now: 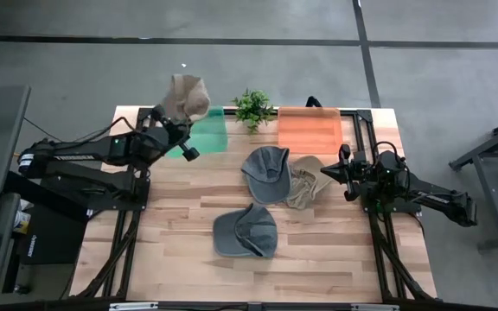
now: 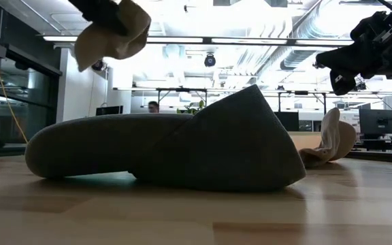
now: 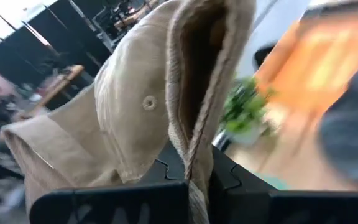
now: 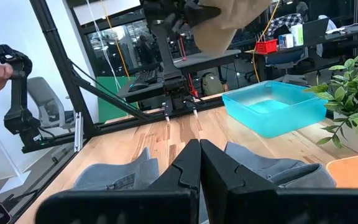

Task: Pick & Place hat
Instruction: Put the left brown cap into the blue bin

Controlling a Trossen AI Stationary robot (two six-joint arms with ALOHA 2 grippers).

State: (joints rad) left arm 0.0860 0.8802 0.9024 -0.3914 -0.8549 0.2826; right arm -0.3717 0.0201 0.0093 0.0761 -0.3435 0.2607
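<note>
Wooden table (image 1: 318,259): pale planked top, framed by dark rails. Two shallow rectangular bins are set at its far edge, a translucent green bin (image 1: 210,130) and an orange bin (image 1: 309,130), with a small leafy potted plant (image 1: 252,107) between them.

Grey caps: one soft grey cap (image 1: 264,171) is laid mid-table, a second grey cap (image 1: 246,231) nearer the front edge.

Tan hats: a crumpled tan hat (image 1: 304,181) is laid touching the first grey cap. Another tan hat (image 1: 185,95), of limp woven cloth with a stitched brim, is held aloft above the green bin's far left corner.

Left gripper (image 1: 173,121): raised, fingers clamped on the hanging tan hat's brim.

Right gripper (image 1: 346,171): held above the table's right side, fingers pressed together.
</note>
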